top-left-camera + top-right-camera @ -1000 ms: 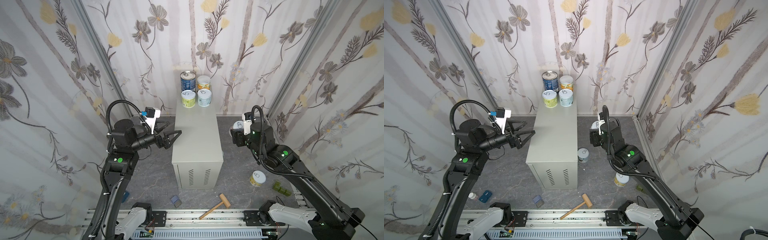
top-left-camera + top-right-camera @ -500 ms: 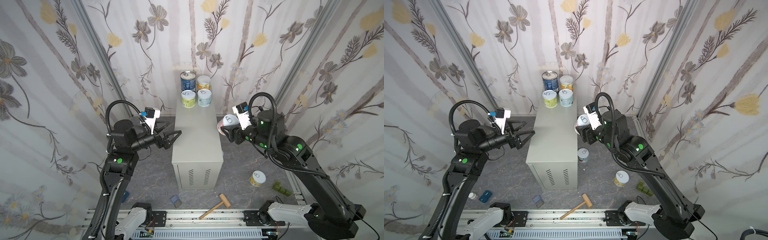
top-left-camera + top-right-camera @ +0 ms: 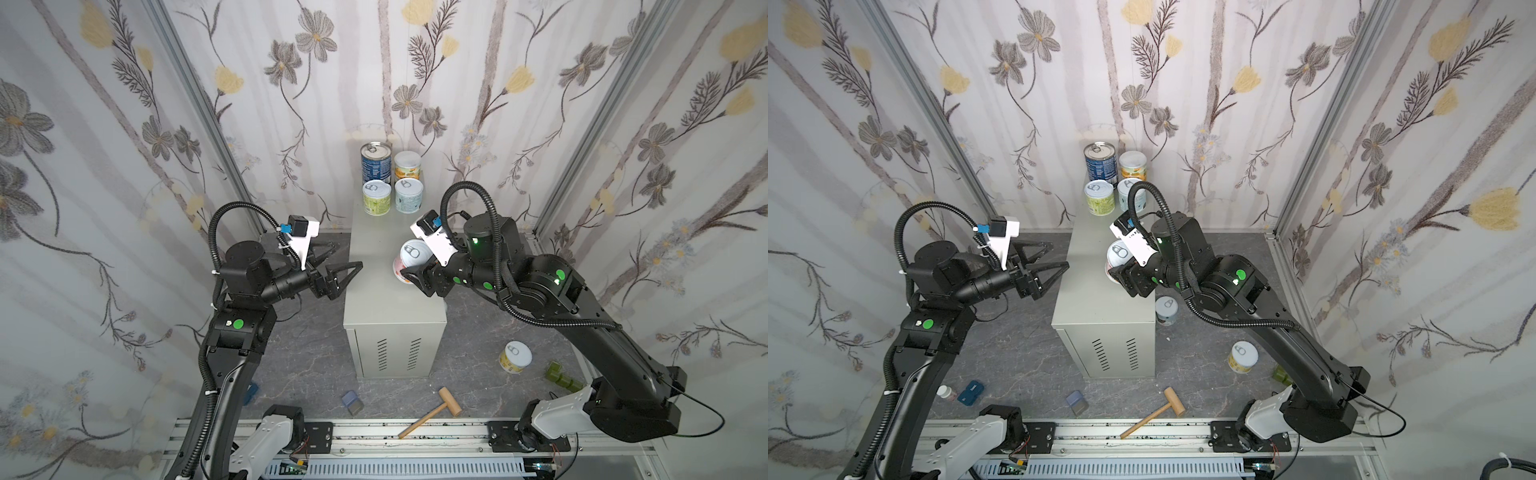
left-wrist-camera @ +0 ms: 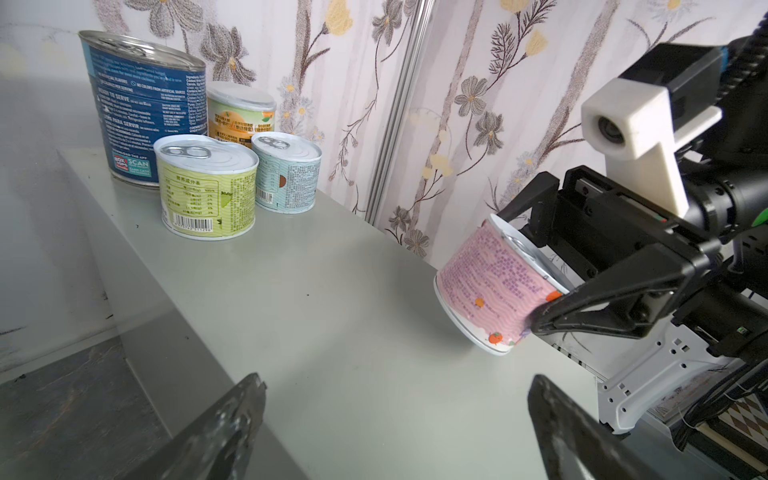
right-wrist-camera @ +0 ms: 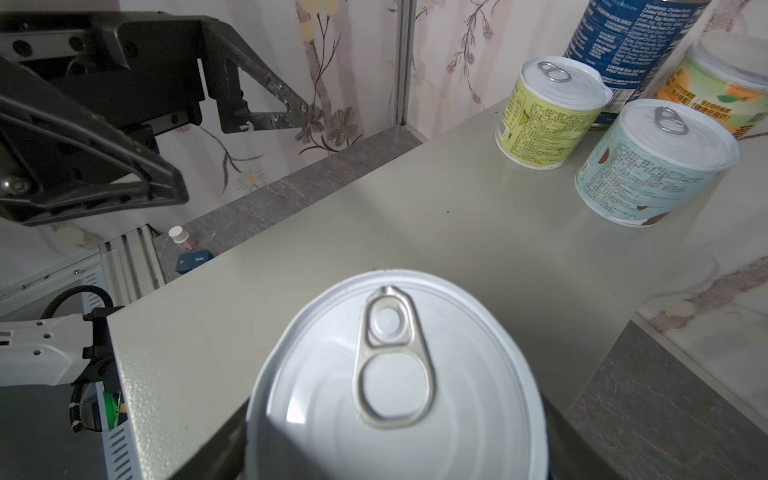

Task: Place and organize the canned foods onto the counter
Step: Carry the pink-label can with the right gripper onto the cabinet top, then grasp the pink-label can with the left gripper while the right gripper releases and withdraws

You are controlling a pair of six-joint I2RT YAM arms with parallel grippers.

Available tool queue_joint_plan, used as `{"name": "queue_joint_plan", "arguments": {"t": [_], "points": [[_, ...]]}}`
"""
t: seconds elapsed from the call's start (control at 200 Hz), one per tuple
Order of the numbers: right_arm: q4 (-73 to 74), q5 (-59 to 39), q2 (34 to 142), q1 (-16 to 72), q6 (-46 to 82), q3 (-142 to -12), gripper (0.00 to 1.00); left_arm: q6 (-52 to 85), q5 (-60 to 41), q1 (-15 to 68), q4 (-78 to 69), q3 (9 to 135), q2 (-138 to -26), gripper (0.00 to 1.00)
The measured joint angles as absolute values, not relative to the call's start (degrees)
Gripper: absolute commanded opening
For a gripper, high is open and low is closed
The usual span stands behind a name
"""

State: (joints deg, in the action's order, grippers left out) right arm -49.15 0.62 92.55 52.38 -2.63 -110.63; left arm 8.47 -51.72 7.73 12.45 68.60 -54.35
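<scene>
My right gripper (image 3: 415, 276) is shut on a pink can (image 3: 409, 259) with a white pull-tab lid (image 5: 395, 382). The can is tilted, its lower rim (image 4: 490, 345) just above the top of the counter (image 3: 374, 232), the tall grey box. At the counter's far end stand a tall blue can (image 3: 376, 164), an orange can (image 3: 408, 165), a green can (image 3: 377, 198) and a light-blue can (image 3: 409, 196). My left gripper (image 3: 347, 255) hovers open and empty at the counter's left edge. On the floor are a yellow can (image 3: 515, 357) and another can (image 3: 1166, 309).
On the dark marbled floor near the front rail lie a wooden mallet (image 3: 432, 411), a blue-grey block (image 3: 351, 401), green blocks (image 3: 561, 376), a small bottle (image 3: 946, 391) and a blue box (image 3: 971, 390). Flowered walls close in on three sides.
My right arm has lifted the pink can from low beside the counter up and left, to over the counter's top. The left arm has stayed still.
</scene>
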Motion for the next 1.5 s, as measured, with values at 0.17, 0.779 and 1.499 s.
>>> {"name": "queue_joint_plan", "arguments": {"t": [0.17, 0.779, 1.499], "points": [[-50.78, 2.50, 96.79, 53.71, -3.51, -113.75, 0.75, 8.99, -51.77, 7.73, 12.21, 68.36, -54.11, 1.00], [-50.92, 5.65, 102.26, 55.00, -4.99, -123.39, 1.00, 9.43, -52.14, 8.67, 10.66, 67.94, -53.65, 1.00], [-40.29, 6.39, 74.98, 37.47, 2.52, -96.55, 1.00, -2.26, -26.83, 33.82, 27.68, 75.88, -58.89, 1.00]]}}
